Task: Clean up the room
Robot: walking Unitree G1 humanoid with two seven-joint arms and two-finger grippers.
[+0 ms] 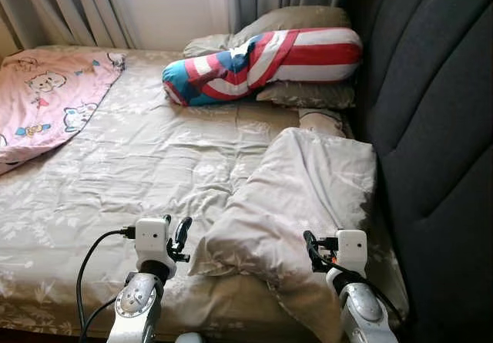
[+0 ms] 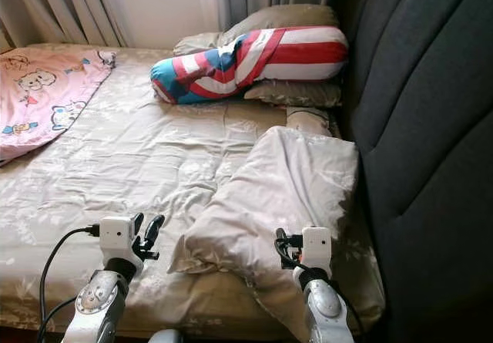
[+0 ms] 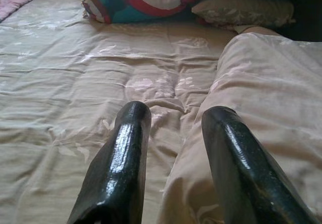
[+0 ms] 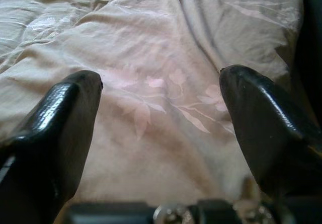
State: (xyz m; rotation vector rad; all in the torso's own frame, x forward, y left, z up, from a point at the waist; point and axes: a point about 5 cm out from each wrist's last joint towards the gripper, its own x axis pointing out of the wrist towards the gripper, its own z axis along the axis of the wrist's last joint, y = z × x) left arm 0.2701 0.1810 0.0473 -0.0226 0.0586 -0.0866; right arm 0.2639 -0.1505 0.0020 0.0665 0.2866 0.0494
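Observation:
A beige floral duvet (image 1: 296,196) lies folded back in a heap on the right side of the bed, its folded corner near the bed's front edge. My left gripper (image 1: 179,237) hovers open just left of that corner, fingers (image 3: 126,153) over the sheet with nothing between them. My right gripper (image 1: 311,250) stands open above the duvet's near part, its fingers (image 4: 70,118) spread over the floral cloth (image 4: 161,98). A red, white and blue striped bolster pillow (image 1: 262,62) rests on beige pillows (image 1: 308,94) at the head of the bed.
A pink cartoon blanket (image 1: 46,100) lies at the bed's far left. A dark padded headboard (image 1: 431,127) rises along the right side. Curtains (image 1: 69,8) hang behind the bed. The beige sheet (image 1: 131,166) spreads flat across the middle.

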